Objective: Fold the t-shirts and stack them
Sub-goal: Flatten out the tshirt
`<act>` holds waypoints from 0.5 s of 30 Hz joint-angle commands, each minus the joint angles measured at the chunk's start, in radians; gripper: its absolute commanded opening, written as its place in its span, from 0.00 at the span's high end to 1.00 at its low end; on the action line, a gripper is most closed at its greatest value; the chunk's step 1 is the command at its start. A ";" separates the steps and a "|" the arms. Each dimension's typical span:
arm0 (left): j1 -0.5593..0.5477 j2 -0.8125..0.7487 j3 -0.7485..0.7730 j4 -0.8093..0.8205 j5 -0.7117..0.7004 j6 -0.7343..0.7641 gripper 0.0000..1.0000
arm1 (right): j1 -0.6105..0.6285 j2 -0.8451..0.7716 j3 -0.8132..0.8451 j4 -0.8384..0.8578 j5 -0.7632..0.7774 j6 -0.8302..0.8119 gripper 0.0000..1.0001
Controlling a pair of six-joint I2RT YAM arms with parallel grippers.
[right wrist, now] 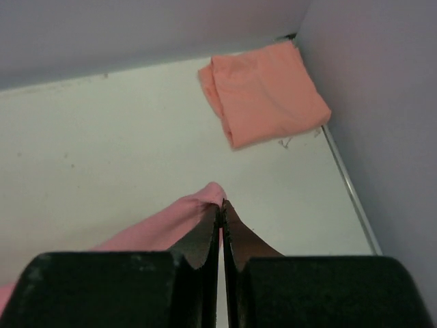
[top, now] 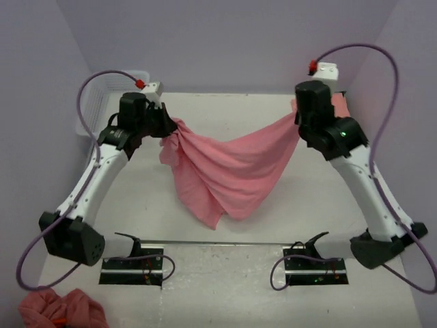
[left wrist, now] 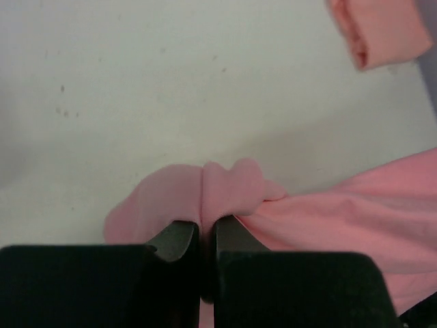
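Pink t-shirt (top: pixel 229 171) pinched by left tool (left wrist: pixel 203 231), right tool (right wrist: pixel 222 220); salmon t-shirt (right wrist: pixel 263 92) folded, far corner.

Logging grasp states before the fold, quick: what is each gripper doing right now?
Left gripper: closed, holding the rose-pink t-shirt.
Right gripper: closed, holding the same shirt's other end.

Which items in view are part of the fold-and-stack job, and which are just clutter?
Job:
- rose-pink shirt, hung between the left gripper and right gripper
- folded salmon-orange shirt, far right corner

Lying about:
- white basket, far left
- crumpled pink cloth, near left; cannot tell if it is a shirt
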 commanded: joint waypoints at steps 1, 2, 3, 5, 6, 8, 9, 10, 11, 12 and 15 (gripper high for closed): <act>0.005 0.162 -0.025 0.011 -0.187 -0.071 1.00 | -0.024 0.170 -0.009 0.072 -0.090 0.008 1.00; 0.005 0.205 -0.020 0.015 -0.241 -0.080 1.00 | -0.035 0.210 0.008 0.072 -0.103 0.004 1.00; 0.005 0.285 -0.016 0.030 -0.255 -0.087 1.00 | -0.038 0.246 0.022 0.074 -0.109 0.001 1.00; 0.005 0.372 -0.005 0.046 -0.351 -0.100 0.88 | -0.041 0.343 0.068 0.074 -0.141 -0.008 1.00; 0.006 0.455 0.021 0.052 -0.364 -0.105 0.91 | -0.042 0.368 0.082 0.074 -0.144 -0.011 1.00; 0.006 0.532 0.034 0.104 -0.384 -0.096 0.86 | -0.042 0.426 0.114 0.081 -0.169 -0.023 1.00; 0.006 0.537 0.024 0.131 -0.388 -0.090 0.80 | -0.042 0.443 0.123 0.080 -0.169 -0.026 1.00; 0.000 0.532 0.014 0.164 -0.388 -0.081 0.64 | -0.042 0.469 0.136 0.083 -0.172 -0.032 1.00; -0.005 0.522 0.006 0.209 -0.388 -0.068 0.56 | -0.044 0.481 0.142 0.084 -0.177 -0.042 1.00; -0.017 0.484 -0.011 0.228 -0.391 -0.039 0.34 | -0.045 0.488 0.145 0.084 -0.174 -0.043 1.00; -0.047 0.373 -0.048 0.271 -0.445 0.007 0.00 | -0.055 0.501 0.154 0.095 -0.201 -0.049 1.00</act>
